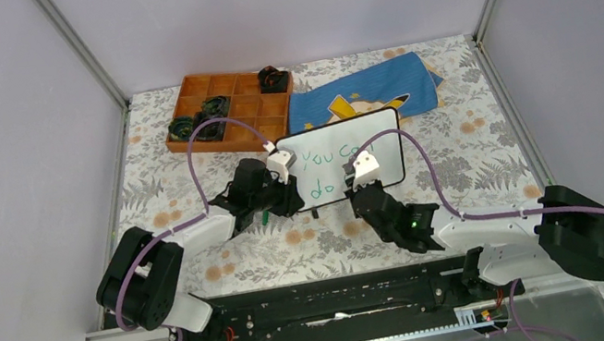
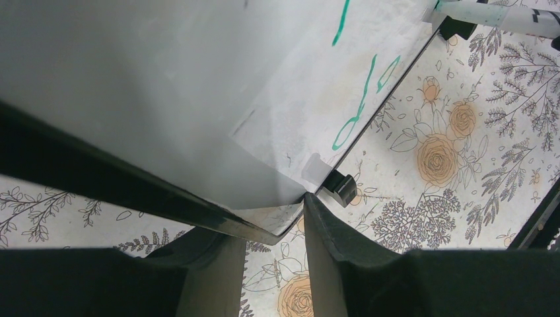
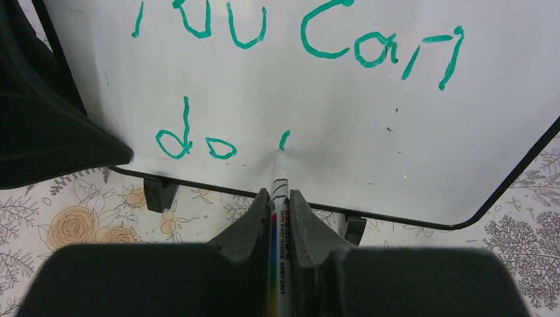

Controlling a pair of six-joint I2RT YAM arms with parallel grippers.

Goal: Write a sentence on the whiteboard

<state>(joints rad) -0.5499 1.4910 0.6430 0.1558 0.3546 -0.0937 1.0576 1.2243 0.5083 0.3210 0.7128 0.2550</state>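
Of the sentence point(image 3: 317, 53) we have "You can do" on the whiteboard point(image 1: 339, 134), mid-way across the table point(image 1: 482, 148); our right gripper point(image 3: 279, 198) is clenched on the marker point(image 3: 279, 175), tip on the board beginning the last word; our left gripper point(image 2: 267, 224) clamps the board's lower corner; "this" is left, we judge.

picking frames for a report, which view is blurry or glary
left wrist: near part of the whiteboard is grey, shaded, soft; right wrist: the sentence and the marker tip are sharp, evenly lit; top external: no glare, writing small
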